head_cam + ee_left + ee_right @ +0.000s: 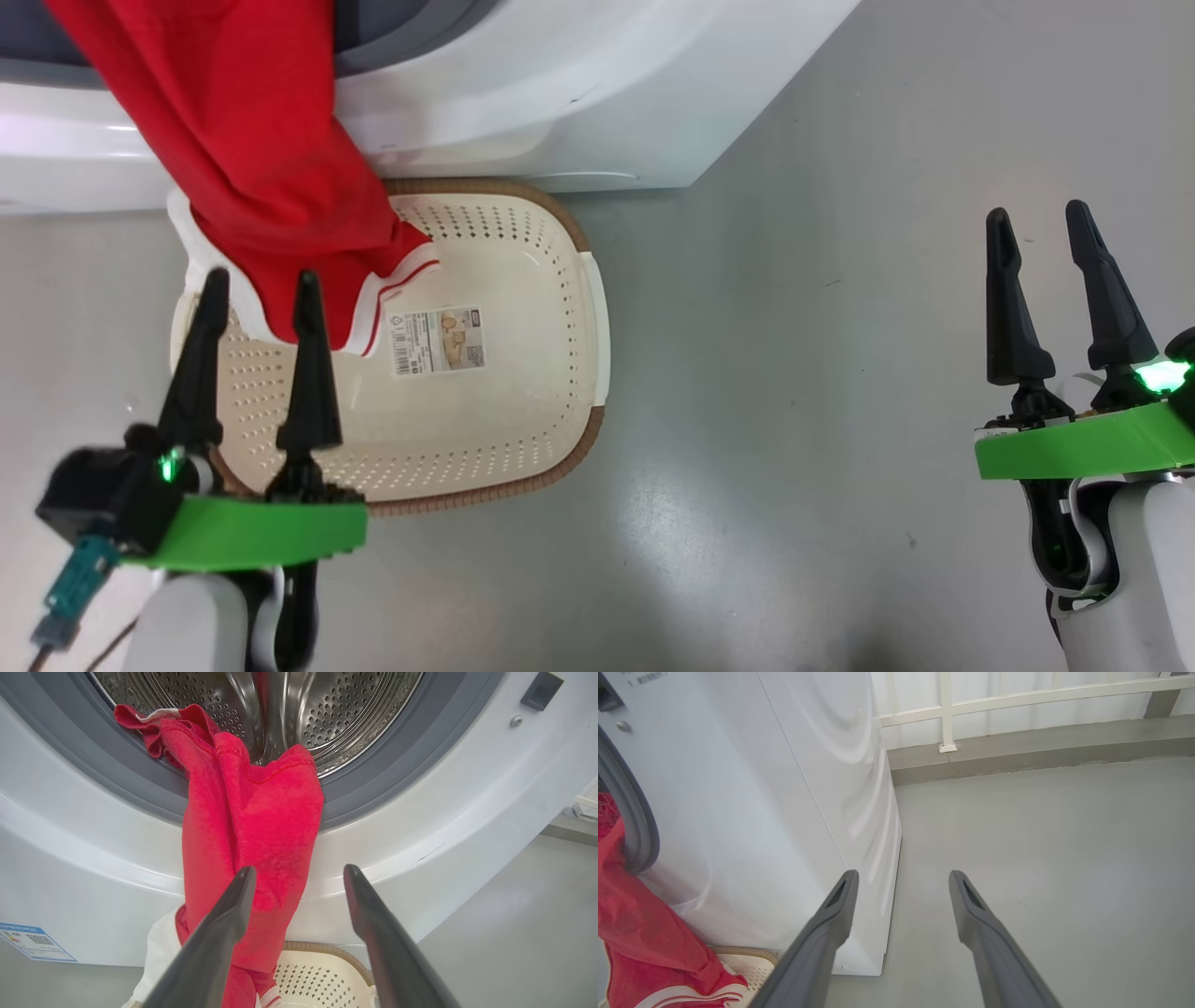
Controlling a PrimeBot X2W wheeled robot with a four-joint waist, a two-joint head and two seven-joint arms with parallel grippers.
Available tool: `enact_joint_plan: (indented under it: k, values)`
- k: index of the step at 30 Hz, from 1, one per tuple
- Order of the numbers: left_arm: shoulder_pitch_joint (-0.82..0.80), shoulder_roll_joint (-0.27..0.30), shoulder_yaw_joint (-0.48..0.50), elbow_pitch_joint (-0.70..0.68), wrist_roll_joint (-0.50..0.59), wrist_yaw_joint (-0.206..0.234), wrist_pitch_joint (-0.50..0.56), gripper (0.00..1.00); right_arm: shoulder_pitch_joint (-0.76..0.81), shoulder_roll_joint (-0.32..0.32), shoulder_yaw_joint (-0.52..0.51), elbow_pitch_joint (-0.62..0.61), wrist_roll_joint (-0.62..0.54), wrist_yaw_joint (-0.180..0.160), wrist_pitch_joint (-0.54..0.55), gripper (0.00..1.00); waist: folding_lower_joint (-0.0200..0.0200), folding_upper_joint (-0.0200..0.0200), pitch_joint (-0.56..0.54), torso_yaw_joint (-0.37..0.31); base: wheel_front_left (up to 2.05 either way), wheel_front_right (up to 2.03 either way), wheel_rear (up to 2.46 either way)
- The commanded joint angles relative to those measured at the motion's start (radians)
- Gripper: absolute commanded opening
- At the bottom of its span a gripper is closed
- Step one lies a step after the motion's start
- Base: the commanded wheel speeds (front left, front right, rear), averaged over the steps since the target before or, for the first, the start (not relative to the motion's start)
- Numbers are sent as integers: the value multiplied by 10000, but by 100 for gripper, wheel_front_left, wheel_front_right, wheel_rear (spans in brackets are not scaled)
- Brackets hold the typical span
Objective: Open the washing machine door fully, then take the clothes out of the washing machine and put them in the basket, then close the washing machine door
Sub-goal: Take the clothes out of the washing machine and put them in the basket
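Clothes [252,159] draped into basket [523,308]

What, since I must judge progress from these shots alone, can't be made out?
- Drum, left wrist view: cropped by the top edge, partly covered by the clothes.
- Left side of the basket, head view: hidden under clothes and the left gripper.
- Paper label, head view, and blue sticker, left wrist view: print too small.

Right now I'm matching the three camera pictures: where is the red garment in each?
Head view: bright red fabric garment with white trim, upper left.
Left wrist view: garment, centre.
Right wrist view: garment, lower left.
Shared landmark: cream perforated plastic basket with brown rim, below the garment.
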Motion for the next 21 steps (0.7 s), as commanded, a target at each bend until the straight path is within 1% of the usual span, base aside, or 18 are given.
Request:
enact_joint_plan:
  k: [1, 6, 13, 21]
  values:
    - [-229, 181, 266, -193, 64, 60, -36, 100, 192, -12, 154, -242, 32, 65, -61, 100, 0, 0, 17, 27, 0, 0, 0]
    - [-924, 182, 275, 62, 342, -82, -36, 100, 158, -5, 194, -229, 30, 65, -61, 100, 0, 0, 16, 37, 0, 0, 0]
    - [-2460, 557, 29, 1142, 728, -274, 105, 100, 158, 17, 283, -212, 31, 65, -61, 100, 0, 0, -13, 25, 0, 0, 0]
    - [-4335, 892, -272, 2304, 707, -370, 1471, 100, 114, 1, 352, -233, 67, 65, -61, 100, 0, 0, 111, 42, 0, 0, 0]
